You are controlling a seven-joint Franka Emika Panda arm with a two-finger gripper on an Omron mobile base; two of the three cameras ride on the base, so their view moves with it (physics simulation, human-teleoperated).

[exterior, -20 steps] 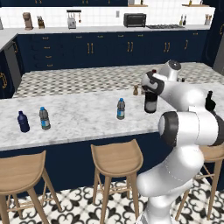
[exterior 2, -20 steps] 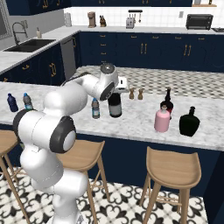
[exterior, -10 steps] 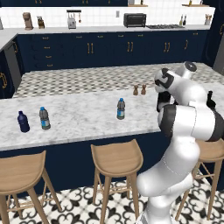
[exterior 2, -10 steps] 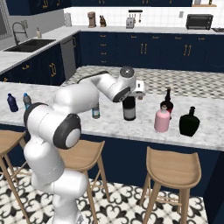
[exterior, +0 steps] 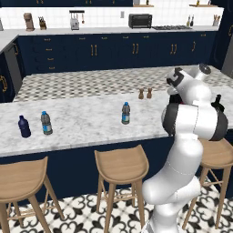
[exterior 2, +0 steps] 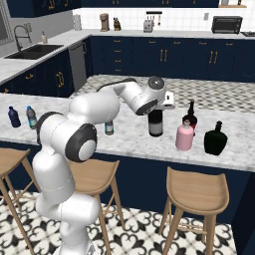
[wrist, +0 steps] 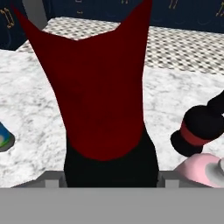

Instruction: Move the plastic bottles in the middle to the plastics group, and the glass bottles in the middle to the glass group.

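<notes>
While the plastics group [exterior 2: 22, 116] is kept at the frame's left and a water bottle [exterior 2: 108, 127] left of centre, the wine bottle [exterior 2: 156, 122] is held just above the counter [exterior 2: 129, 144] at centre. It is gripped at the neck by the hand [exterior 2: 162, 102], closed around it, presumably for carrying toward the pink bottle [exterior 2: 184, 136] and black flask [exterior 2: 215, 139] at right.

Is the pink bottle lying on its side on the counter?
No, the pink bottle stands upright on the marble counter, between the wine bottle and the black flask.

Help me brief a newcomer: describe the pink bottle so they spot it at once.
On the marble island counter above the wooden stools, look at the right-hand cluster. The pink bottle stands between the tall wine bottle and the black flask; it alone is pale pink, squat, grey-capped.
</notes>
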